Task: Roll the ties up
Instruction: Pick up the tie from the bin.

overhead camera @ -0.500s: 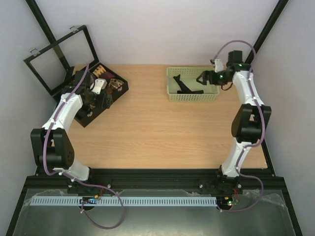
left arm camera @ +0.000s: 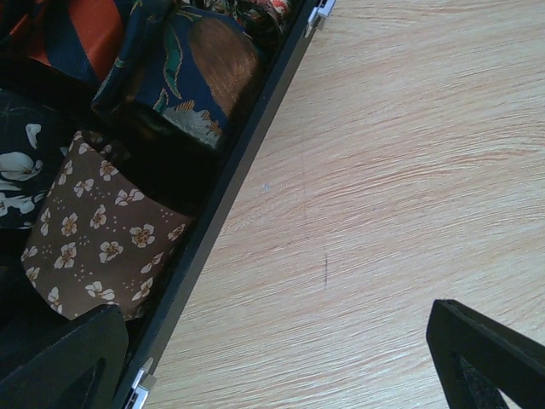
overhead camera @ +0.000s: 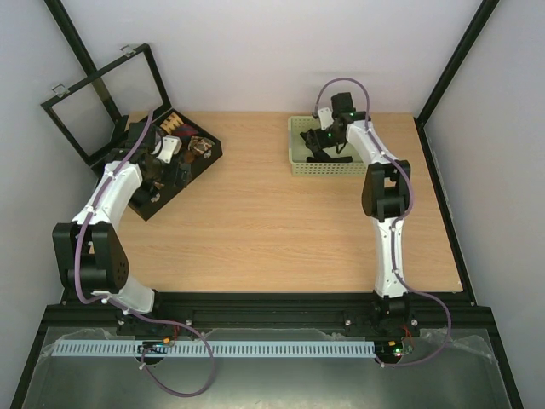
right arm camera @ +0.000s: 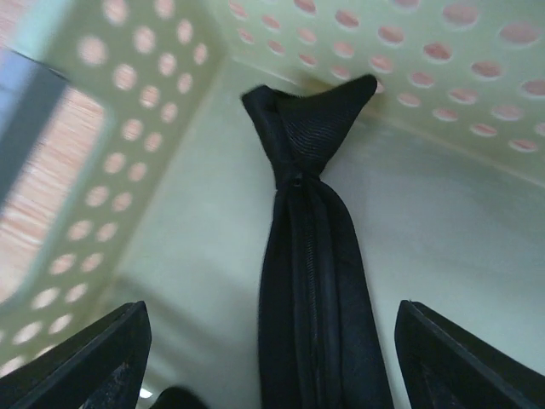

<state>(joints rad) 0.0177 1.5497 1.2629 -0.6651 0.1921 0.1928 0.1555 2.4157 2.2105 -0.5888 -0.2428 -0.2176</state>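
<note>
A plain black tie (right arm camera: pixel 311 256) lies stretched out on the floor of the pale green basket (right arm camera: pixel 426 51), its knotted end pointing at the far wall. My right gripper (right arm camera: pixel 272 366) is open, low inside the basket, with one finger on each side of the tie. From above, the tie (overhead camera: pixel 334 158) and right gripper (overhead camera: pixel 318 141) sit in the basket's left half. My left gripper (left arm camera: pixel 281 375) is open and empty, straddling the right edge of the black box (left arm camera: pixel 230 196). Rolled ties fill the box: a brown floral coil (left arm camera: pixel 102 230), a blue and brown one (left arm camera: pixel 196 77) and an orange one (left arm camera: pixel 85 34).
The black compartmented box (overhead camera: pixel 149 207) stands at the table's back left with its framed lid (overhead camera: pixel 106 94) open behind it. My left gripper (overhead camera: pixel 183 169) hovers at its right side. The basket (overhead camera: pixel 332 170) stands at the back centre-right. Bare wood lies between them.
My right arm has swung left from the basket's right end and its gripper has come down over the black tie. The left arm has not moved.
</note>
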